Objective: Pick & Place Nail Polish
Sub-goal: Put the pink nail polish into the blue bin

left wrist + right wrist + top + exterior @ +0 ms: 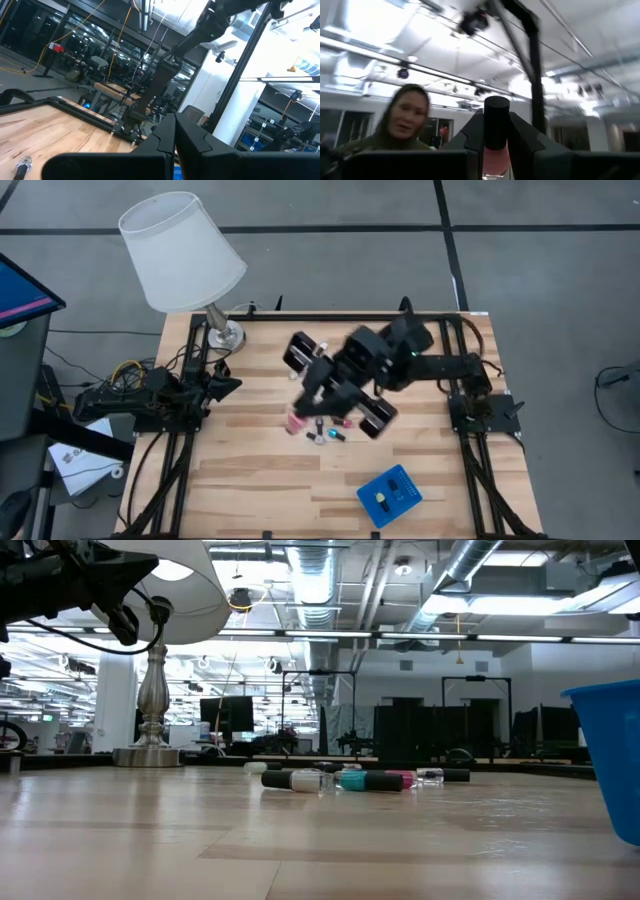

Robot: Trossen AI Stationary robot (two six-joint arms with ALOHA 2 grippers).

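A pink nail polish bottle (495,142) is being held upright, cap up, between the clamped fingers of the right pincer (496,150), raised above the surface (260,470); the blue tray (390,496) is lying nearer that arm.

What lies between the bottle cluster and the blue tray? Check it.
Only bare wood. In the high view, no object sits on the table between the bottles and the tray.

table (260,480): wood | on it: lamp (226,335), tray (390,496) (blue), nail polish (326,432)
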